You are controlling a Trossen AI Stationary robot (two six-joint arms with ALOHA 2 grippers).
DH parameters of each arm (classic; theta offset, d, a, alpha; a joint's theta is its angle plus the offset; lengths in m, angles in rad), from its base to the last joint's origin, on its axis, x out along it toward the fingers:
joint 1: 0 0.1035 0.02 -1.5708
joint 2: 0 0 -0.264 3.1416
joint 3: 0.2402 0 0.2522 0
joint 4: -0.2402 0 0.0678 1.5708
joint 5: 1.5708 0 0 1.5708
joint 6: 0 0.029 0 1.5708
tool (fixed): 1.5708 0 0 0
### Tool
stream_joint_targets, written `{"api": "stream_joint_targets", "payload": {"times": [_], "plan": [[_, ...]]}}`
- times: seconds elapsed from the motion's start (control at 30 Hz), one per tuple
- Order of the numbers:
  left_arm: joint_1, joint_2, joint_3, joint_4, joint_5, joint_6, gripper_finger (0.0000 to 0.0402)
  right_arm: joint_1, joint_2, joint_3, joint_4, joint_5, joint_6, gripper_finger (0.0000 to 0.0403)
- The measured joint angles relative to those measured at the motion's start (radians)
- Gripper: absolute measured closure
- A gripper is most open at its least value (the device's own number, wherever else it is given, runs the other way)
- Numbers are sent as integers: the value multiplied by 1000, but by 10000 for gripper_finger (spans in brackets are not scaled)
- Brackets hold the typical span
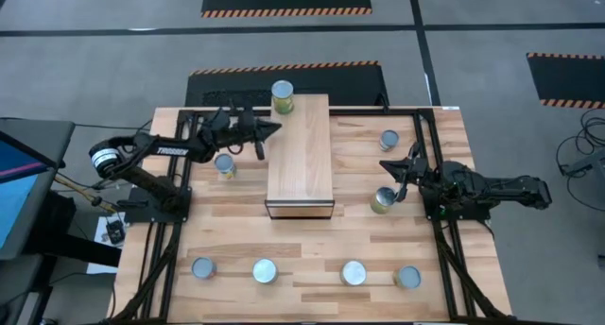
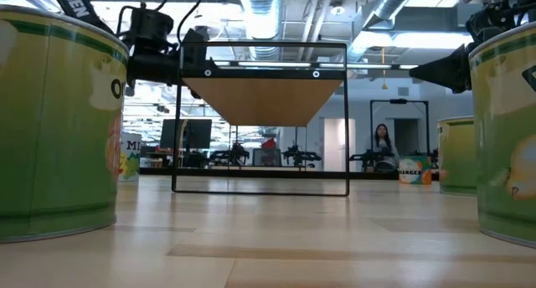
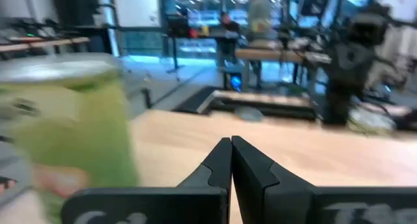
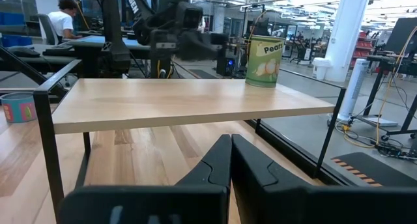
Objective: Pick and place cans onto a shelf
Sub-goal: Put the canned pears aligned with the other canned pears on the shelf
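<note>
High view: one can (image 1: pixel 282 95) up on shelf (image 1: pixel 299 155) at upper centre, left pincer (image 1: pixel 267 129) beside it pressed together and empty, right pincer (image 1: pixel 387 166) likewise together near tabletop can (image 1: pixel 382 201), likely next.

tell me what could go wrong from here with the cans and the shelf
The only can on the shelf stands at the shelf's far corner, and the shut left pincer is right beside it; a stray swing might knock it off. The right pincer, also shut, sits close to a can on the table and could tip it.
</note>
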Motion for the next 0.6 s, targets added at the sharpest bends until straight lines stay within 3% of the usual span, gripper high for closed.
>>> {"api": "stream_joint_targets", "payload": {"times": [0.13,0.37,0.6], "plan": [[-27,0,-50,88,-29,22,401,0,0,0,0,0,0,370],[-28,0,-155,336,73,-15,401,3,0,0,8,0,1,370],[-28,0,-168,373,113,-44,401,26,0,0,129,-17,141,370]]}}
